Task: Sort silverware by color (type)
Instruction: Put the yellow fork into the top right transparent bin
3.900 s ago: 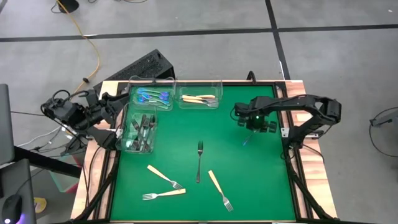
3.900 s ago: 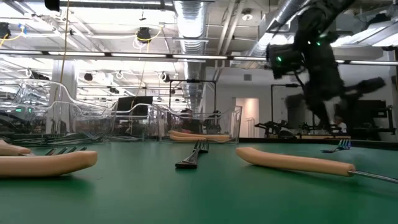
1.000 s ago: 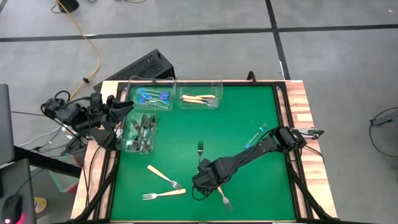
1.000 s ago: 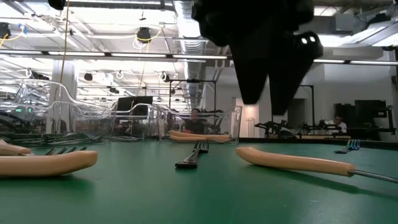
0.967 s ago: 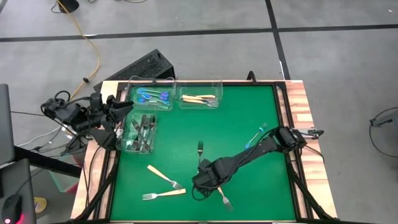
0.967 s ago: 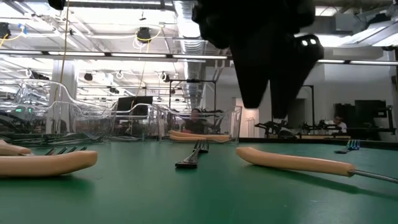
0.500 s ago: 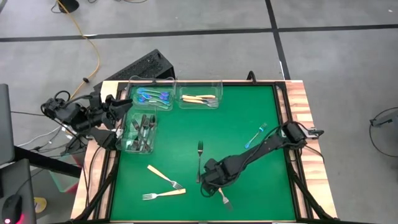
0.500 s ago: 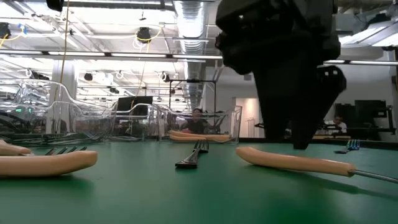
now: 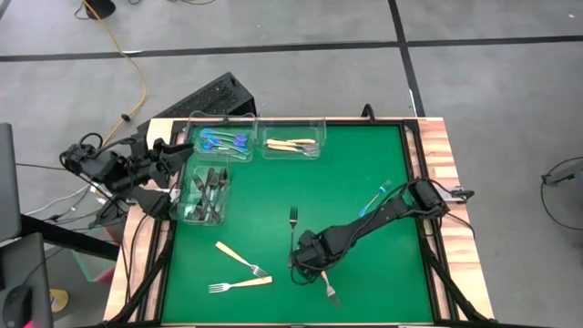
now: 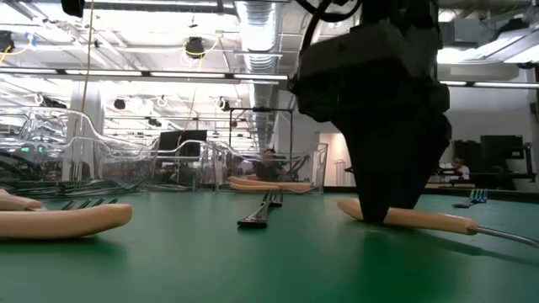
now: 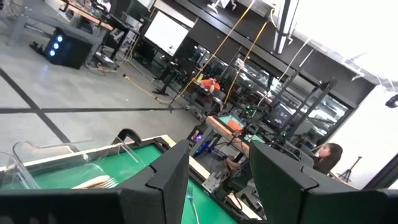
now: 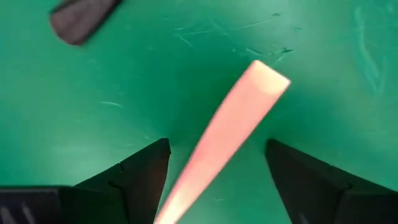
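My right gripper point(image 9: 308, 264) is down on the green felt mat point(image 9: 364, 246), fingers spread wide on either side of a tan-handled fork point(image 12: 217, 143); its smooth, flat handle runs up between my dark wedge-shaped fingertips point(image 12: 140, 171), and nothing is clenched on it. In the low view my black wrist block stands right over that handle point(image 10: 421, 219), almost touching the mat.

A second ago I hovered slightly further left and higher above this fork; now I have come down around its handle. Four seconds back I was up at the right side, over the blue fork point(image 9: 373, 199), which lies near the right edge now.

My left gripper point(image 11: 217, 180) waits off the table's left edge beside the bins, its fingers parted with nothing between them.

Three clear plastic bins sit at the far left. The far-left one point(image 9: 221, 140) holds shiny blue forks, the one beside it point(image 9: 293, 143) holds tan-handled forks, and the nearer one point(image 9: 204, 195) holds a heap of dark grey forks.

Loose on the mat: a dark fork point(image 9: 292, 232) just left of my right gripper, and two more tan forks point(image 9: 239, 271) lying close together towards the near left.
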